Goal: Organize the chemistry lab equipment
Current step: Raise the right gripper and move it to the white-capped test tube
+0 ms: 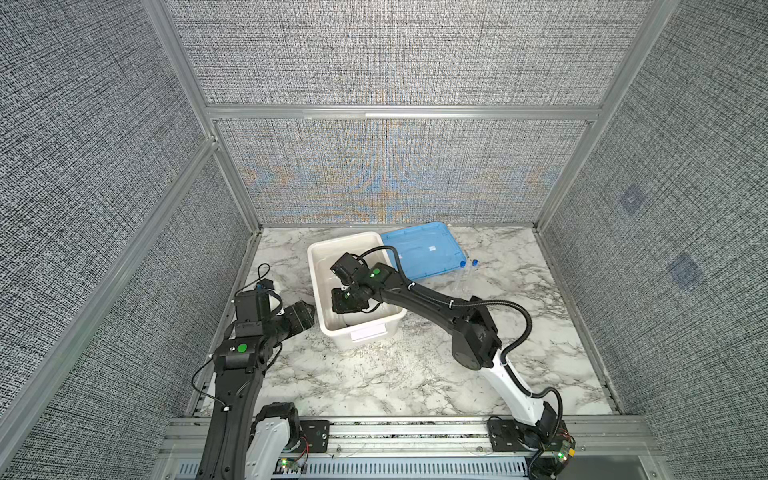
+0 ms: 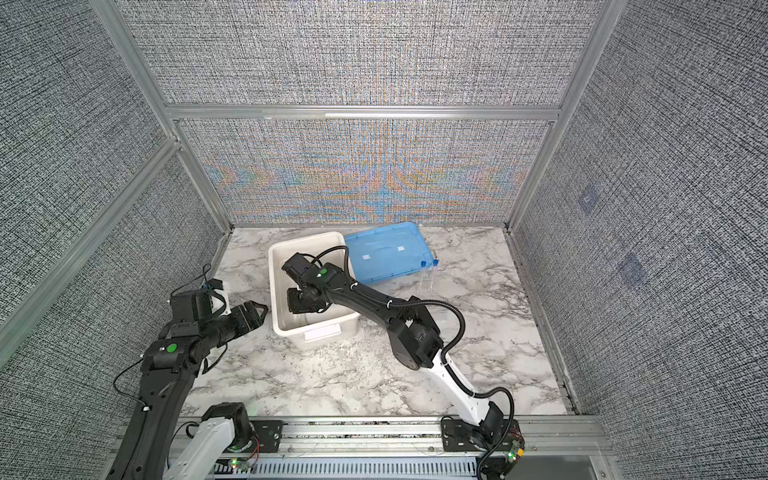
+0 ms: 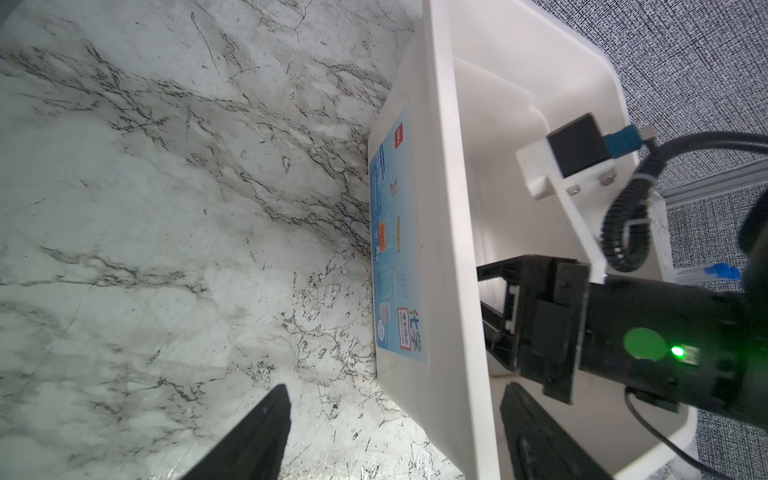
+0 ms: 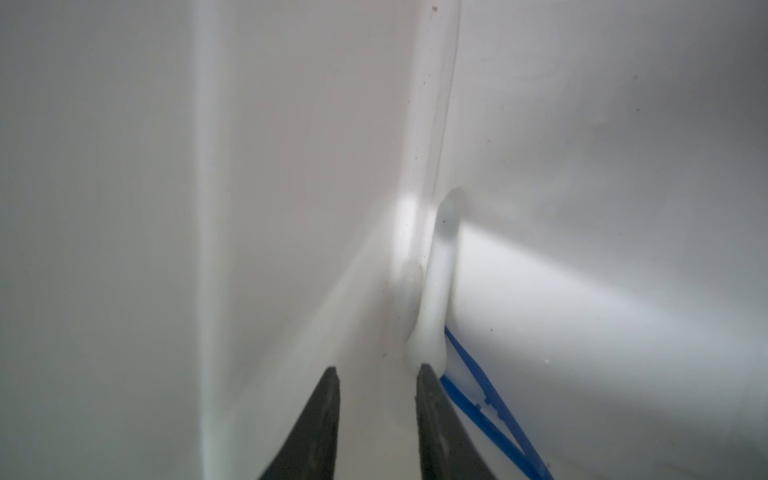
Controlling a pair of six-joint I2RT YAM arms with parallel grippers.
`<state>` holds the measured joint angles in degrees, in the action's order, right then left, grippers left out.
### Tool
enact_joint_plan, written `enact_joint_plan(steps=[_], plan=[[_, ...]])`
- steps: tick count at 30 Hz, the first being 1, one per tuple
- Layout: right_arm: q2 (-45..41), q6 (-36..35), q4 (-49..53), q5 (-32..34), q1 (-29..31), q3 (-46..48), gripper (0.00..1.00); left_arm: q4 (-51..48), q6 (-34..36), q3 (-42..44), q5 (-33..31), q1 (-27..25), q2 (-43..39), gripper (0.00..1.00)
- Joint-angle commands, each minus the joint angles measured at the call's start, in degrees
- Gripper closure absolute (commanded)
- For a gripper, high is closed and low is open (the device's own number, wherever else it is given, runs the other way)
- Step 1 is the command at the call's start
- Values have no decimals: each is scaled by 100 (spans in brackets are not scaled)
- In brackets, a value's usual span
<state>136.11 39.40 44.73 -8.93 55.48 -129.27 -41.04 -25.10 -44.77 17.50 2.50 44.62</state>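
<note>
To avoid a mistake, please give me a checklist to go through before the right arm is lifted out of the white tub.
1. Right end effector: jaws apart, nothing between them: ok.
2. White plastic piece lies inside the white tub, by its wall: ok.
3. Fingertip clear of that piece: cannot tell.
4. Left end effector open, outside the tub: ok.
5. Two blue-capped tubes in the tub: not ok; they lie on the table beside the blue lid.
</note>
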Motion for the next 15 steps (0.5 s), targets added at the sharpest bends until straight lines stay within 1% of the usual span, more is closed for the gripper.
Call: enact_joint_plan(steps=[1,8,10,15], plan=[[-345,126,272,307,13,31,68,-49,-17,-6,-107,13,-37,19],[-1554,179,327,695,17,623,65,83,-74,56,-240,10,-433,20],[-1946,156,339,895,15,866,65,104,-74,76,-263,7,-510,20],[-2950,129,539,1691,7,1559,62,105,-61,79,-275,5,-559,20]])
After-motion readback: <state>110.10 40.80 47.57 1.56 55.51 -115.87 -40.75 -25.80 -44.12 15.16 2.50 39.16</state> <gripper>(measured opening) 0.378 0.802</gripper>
